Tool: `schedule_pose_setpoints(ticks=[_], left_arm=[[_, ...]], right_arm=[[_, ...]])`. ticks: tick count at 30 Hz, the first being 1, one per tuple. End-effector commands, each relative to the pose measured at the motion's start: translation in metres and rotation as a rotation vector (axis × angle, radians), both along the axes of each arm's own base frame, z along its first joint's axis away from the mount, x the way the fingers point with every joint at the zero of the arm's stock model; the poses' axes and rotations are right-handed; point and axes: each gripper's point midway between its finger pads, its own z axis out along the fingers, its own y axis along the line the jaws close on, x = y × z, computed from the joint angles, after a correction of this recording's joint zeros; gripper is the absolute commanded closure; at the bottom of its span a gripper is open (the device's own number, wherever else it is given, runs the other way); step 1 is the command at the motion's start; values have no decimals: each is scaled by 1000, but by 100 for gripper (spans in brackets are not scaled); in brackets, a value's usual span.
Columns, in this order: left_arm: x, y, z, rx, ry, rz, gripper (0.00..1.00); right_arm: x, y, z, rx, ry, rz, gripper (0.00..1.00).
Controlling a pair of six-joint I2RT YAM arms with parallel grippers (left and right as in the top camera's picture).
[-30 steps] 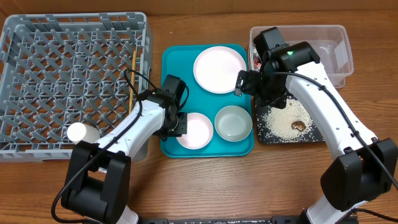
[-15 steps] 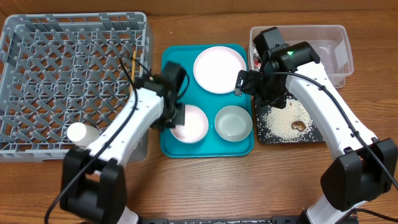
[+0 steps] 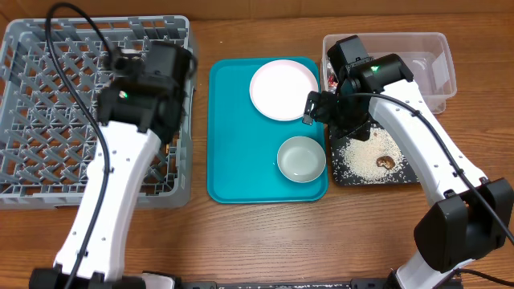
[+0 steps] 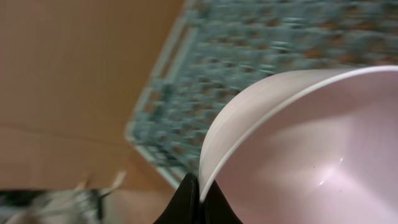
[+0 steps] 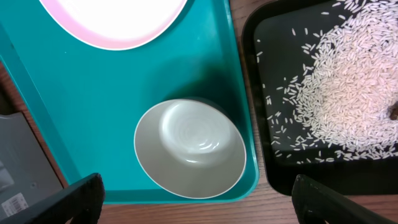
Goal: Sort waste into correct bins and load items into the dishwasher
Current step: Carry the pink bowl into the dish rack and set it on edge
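Left wrist: left gripper [image 4: 198, 198] clamped on white bowl [image 4: 311, 143] rim, dish rack [image 4: 261, 56] below.
Overhead: bowl lifted off teal tray [image 3: 241, 160], now over rack's right side; loading under way.
Right wrist: right gripper [image 5: 199, 200] wide apart, empty, above pale bowl [image 5: 189, 149].

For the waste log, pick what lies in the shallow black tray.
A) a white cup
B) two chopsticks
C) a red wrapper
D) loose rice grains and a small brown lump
D: white rice grains are scattered over the black tray, with a small brown lump among them.
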Motion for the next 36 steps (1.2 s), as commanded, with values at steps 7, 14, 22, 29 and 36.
schedule_pose_setpoints(ticks=[7,14,22,29,36], left_arm=[[-14,108,-8,188,3,357,96],[3,128,-31,146,36,360,96],[24,123,-58,96,123,279,96],[58,128,-52,96,-42,263,96],[95,129,-71,292,139,187,96]], right_arm=[[2,-1,3,-9,-21,29,2],[3,0,3,-6,-27,28,2],[4,0,3,-5,-31,28,2],[6,1,4,-3,-38,28,2],[7,1,4,-1,-42,28,2]])
